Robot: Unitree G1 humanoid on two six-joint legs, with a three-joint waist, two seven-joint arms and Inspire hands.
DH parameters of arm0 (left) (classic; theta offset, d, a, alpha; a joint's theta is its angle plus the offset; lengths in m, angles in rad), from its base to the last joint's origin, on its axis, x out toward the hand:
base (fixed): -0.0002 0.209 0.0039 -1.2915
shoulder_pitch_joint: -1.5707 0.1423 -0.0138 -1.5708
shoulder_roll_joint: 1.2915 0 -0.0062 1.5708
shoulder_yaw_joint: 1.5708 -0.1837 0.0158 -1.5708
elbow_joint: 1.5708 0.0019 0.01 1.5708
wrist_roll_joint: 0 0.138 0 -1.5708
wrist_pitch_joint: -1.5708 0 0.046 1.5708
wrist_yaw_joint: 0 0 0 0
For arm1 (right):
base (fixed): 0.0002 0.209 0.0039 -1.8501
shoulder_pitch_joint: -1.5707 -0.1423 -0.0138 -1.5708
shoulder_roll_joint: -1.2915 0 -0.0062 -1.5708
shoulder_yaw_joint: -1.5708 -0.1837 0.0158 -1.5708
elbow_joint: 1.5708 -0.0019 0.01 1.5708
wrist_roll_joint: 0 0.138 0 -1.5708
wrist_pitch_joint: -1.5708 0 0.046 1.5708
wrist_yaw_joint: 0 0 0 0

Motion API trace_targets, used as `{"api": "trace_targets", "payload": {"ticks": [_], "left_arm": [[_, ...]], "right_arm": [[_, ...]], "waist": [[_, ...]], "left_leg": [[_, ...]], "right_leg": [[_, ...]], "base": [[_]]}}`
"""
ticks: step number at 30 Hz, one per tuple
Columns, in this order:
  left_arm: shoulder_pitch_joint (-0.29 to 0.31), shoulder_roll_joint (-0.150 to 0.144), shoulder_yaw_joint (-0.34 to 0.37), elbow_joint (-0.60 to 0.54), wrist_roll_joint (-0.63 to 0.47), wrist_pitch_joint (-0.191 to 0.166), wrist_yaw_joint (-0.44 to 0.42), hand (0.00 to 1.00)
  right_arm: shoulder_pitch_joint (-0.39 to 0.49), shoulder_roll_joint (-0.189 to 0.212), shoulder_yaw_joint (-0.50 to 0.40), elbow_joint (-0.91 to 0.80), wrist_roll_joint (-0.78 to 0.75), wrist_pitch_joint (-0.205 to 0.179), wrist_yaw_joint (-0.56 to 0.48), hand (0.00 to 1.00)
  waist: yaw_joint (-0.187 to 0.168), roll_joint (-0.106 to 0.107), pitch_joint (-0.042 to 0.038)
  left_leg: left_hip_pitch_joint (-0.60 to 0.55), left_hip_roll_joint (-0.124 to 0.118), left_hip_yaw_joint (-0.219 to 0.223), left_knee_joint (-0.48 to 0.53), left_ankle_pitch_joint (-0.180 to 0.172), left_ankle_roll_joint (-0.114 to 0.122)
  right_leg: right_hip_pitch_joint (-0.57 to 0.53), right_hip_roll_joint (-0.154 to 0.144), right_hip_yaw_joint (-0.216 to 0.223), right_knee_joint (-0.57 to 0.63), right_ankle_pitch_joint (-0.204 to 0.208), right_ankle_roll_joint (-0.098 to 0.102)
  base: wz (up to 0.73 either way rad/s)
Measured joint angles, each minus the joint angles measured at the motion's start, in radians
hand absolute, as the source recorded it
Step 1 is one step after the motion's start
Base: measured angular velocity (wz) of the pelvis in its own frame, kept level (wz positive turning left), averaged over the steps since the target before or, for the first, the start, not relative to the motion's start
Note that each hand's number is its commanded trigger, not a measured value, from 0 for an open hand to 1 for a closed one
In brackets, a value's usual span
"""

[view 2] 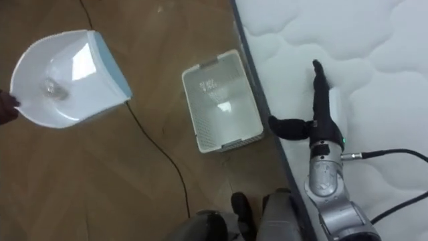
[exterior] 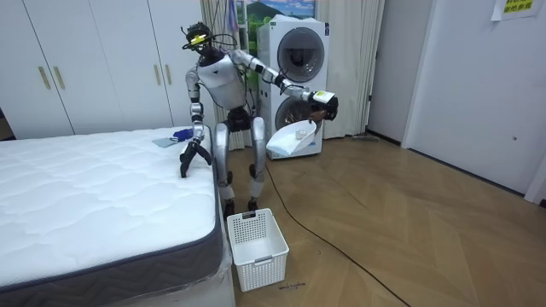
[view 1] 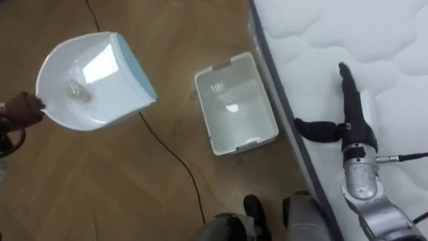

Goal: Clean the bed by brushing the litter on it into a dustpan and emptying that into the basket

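My left hand (view 1: 15,112) is out to the left over the wooden floor, shut on the handle of a white dustpan (view 1: 90,80) with a blue lip. A small pale crumpled bit (view 1: 73,90) lies inside the pan. In the room view the dustpan (exterior: 293,139) hangs from that hand (exterior: 325,101) in front of the washing machine. My right hand (view 1: 348,104) lies open on the white mattress (view 1: 374,40) near its edge, fingers straight, thumb out to the side. It rests there (exterior: 192,158) while I stand beside the bed. A white slotted basket (view 1: 235,104) stands on the floor against the bed's side.
A dark cable (view 1: 170,150) runs across the floor between the dustpan and the basket. A blue item and a flat grey one (exterior: 173,136) lie on the bed's far corner. A washing machine (exterior: 299,60) and white wardrobes (exterior: 85,60) stand behind me.
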Motion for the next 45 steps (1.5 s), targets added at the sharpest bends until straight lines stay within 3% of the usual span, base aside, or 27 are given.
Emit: {"api": "trace_targets", "payload": {"ticks": [2,4,6,7,9,13,17,24,29,32,38,45], "left_arm": [[-0.019,0.002,-0.010,-0.002,0.003,-0.004,0.000,1.00],[-0.032,0.003,-0.012,-0.001,0.003,-0.006,0.000,1.00],[-0.074,0.003,-0.031,-0.001,0.012,-0.014,0.000,1.00],[-0.082,0.003,-0.046,-0.002,0.017,-0.015,0.000,1.00],[-0.089,0.003,-0.074,-0.016,0.128,-0.025,0.000,1.00],[-0.121,0.003,-0.106,-0.054,0.277,-0.037,0.002,1.00],[-0.131,0.004,-0.176,-0.088,0.320,-0.037,-0.001,1.00],[-0.130,0.004,-0.187,-0.133,0.479,-0.040,-0.035,1.00],[-0.130,0.004,-0.217,-0.165,0.554,-0.041,-0.051,1.00],[-0.129,0.004,-0.245,-0.164,0.576,-0.041,-0.074,1.00],[-0.128,0.004,-0.245,-0.146,0.600,-0.041,-0.079,1.00],[-0.127,0.004,-0.246,-0.111,0.589,-0.041,-0.094,1.00]], "right_arm": [[0.006,-0.003,0.000,0.002,-0.015,-0.005,0.016,0.00],[0.005,-0.004,0.000,-0.001,-0.017,-0.015,0.018,0.00],[0.011,-0.005,-0.001,0.000,-0.004,-0.026,0.017,0.00],[0.011,-0.005,-0.001,0.000,0.000,-0.026,0.017,0.00],[0.010,-0.016,-0.001,0.000,0.010,-0.034,0.030,0.00],[0.010,-0.034,-0.010,-0.004,0.030,-0.046,0.072,0.00],[-0.001,-0.039,-0.010,0.001,0.029,-0.043,0.098,0.00],[-0.010,-0.043,-0.009,0.006,0.032,-0.046,0.137,0.00],[-0.009,-0.043,-0.009,0.006,0.037,-0.052,0.138,0.00],[-0.010,-0.042,-0.009,0.006,0.040,-0.057,0.150,0.00],[-0.009,-0.030,-0.009,0.006,0.039,-0.056,0.157,0.00],[-0.002,-0.020,-0.008,-0.003,0.042,-0.046,0.155,0.00]], "waist": [[-0.011,0.006,0.0021],[-0.020,0.013,0.0019],[-0.024,0.022,0.0031],[-0.024,0.023,0.0035],[-0.025,0.027,0.0055],[-0.043,0.037,0.0099],[-0.056,0.036,0.0101],[-0.070,0.033,0.0127],[-0.075,0.027,0.0165],[-0.079,0.024,0.0174],[-0.088,0.009,0.0176],[-0.096,0.006,0.0162]], "left_leg": [[0.030,0.002,0.019,-0.025,0.000,0.000],[0.049,0.025,0.079,-0.038,0.002,0.005],[0.053,0.067,0.178,-0.037,-0.003,0.013],[0.055,0.074,0.196,-0.034,-0.005,0.018],[0.067,0.078,0.219,-0.026,-0.017,0.038],[0.070,0.078,0.231,-0.013,-0.025,0.043],[0.084,0.081,0.257,-0.008,-0.045,0.055],[0.093,0.106,0.321,0.005,-0.059,0.073],[0.094,0.109,0.326,0.002,-0.061,0.073],[0.093,0.109,0.328,0.002,-0.065,0.073],[0.092,0.111,0.329,0.003,-0.066,0.073],[0.081,0.122,0.322,0.022,-0.072,0.073]], "right_leg": [[0.015,0.007,0.018,-0.013,0.000,0.001],[0.027,0.011,0.024,-0.026,0.000,0.000],[0.028,0.022,0.031,-0.032,-0.002,-0.001],[0.028,0.024,0.034,-0.031,-0.004,-0.001],[0.029,0.027,0.049,-0.015,-0.013,0.002],[0.033,0.018,0.051,-0.002,-0.023,0.003],[0.031,0.014,0.060,0.029,-0.037,0.008],[0.022,0.020,0.076,0.049,-0.046,0.010],[0.022,0.020,0.074,0.043,-0.046,0.010],[0.023,0.019,0.075,0.039,-0.046,0.010],[0.025,0.021,0.074,0.034,-0.046,0.010],[0.025,0.028,0.064,0.031,-0.046,0.010]], "base": [[-0.21],[-0.12],[0.00],[-0.08],[-0.16],[0.01],[-0.01],[-0.02],[0.00],[-0.03],[0.00],[0.02]]}}
